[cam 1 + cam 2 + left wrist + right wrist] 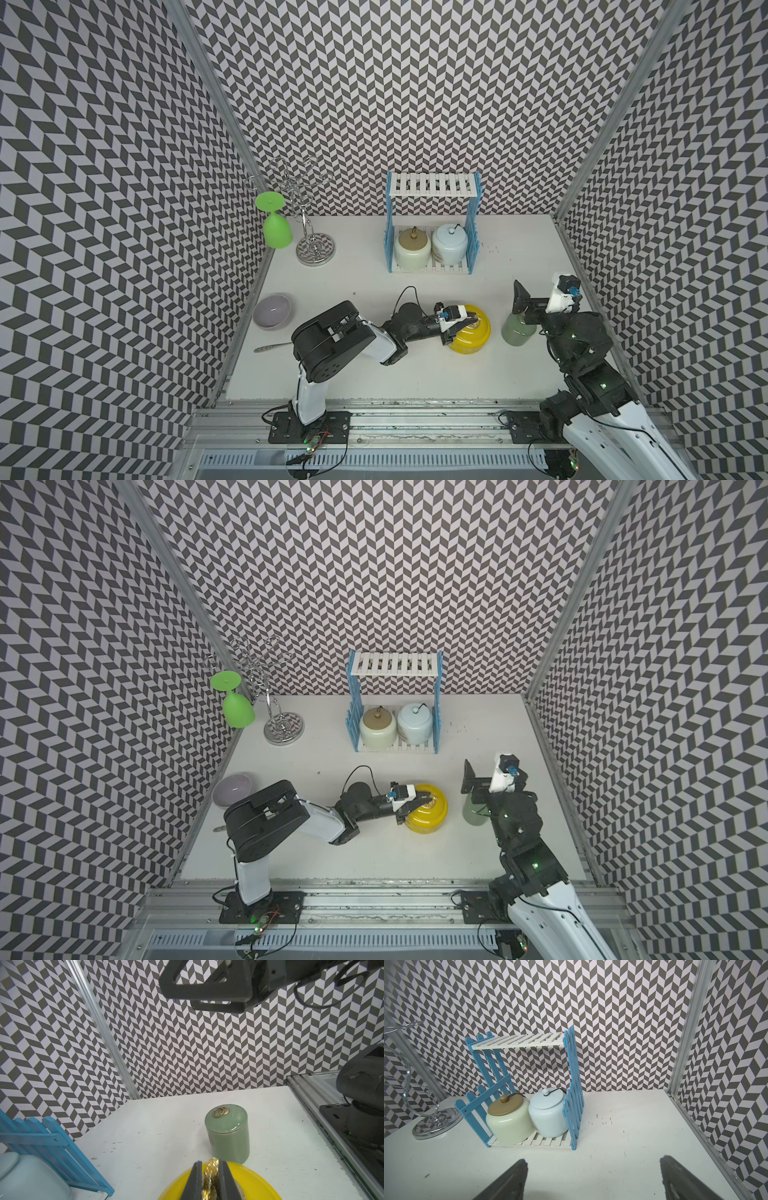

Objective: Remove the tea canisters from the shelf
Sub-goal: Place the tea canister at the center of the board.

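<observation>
The shelf (432,185) (519,1042) stands at the back wall. Its lower tier holds the cream tea canister (412,249) (508,1122) and the pale blue one (449,244) (548,1118); the top tier is bare. My left gripper (473,320) (211,1167) is shut on the gold knob of the yellow canister (471,336) (259,1184), in front of the shelf at mid-table. The sage green canister (515,330) (228,1132) stands on the table to its right. Just above and behind it, my right gripper (519,297) (593,1161) is open, holds nothing and faces the shelf.
A bright green goblet (276,230) hangs upside down on a chrome wire stand (315,247) at the back left. A grey-lilac bowl (272,311) and a metal utensil (270,347) lie by the left wall. Patterned walls close in three sides.
</observation>
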You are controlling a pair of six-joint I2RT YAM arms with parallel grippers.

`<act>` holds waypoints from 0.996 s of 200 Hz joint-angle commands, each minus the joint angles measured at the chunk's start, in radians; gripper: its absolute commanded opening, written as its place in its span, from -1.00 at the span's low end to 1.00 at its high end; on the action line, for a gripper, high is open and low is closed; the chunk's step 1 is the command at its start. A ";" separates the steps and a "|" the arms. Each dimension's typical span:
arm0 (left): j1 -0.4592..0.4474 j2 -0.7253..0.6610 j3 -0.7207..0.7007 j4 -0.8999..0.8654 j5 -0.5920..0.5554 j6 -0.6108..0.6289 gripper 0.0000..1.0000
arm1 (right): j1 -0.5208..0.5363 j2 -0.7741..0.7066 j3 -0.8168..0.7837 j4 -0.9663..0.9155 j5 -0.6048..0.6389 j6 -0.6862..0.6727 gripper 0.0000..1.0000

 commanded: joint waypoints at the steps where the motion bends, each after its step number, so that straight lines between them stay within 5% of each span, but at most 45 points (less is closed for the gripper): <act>1: -0.006 -0.014 0.053 0.186 -0.010 0.013 -1.00 | -0.005 -0.015 -0.007 0.060 -0.010 0.001 0.99; 60: -0.007 0.012 0.055 0.185 -0.010 0.009 -0.99 | -0.004 -0.016 -0.007 0.060 -0.008 0.000 0.99; 88: -0.007 0.016 0.049 0.174 -0.003 0.007 -0.35 | -0.004 -0.018 -0.007 0.060 -0.005 -0.001 0.99; 128: -0.007 0.023 0.054 0.161 -0.026 0.009 -0.18 | -0.004 -0.018 -0.007 0.060 -0.004 -0.001 0.99; 156: -0.007 0.008 0.044 0.161 -0.042 0.005 0.43 | -0.004 -0.018 -0.007 0.060 -0.007 0.000 0.99; 199: -0.015 -0.071 -0.018 0.152 -0.080 0.010 0.89 | -0.004 -0.011 -0.009 0.061 -0.014 0.002 0.99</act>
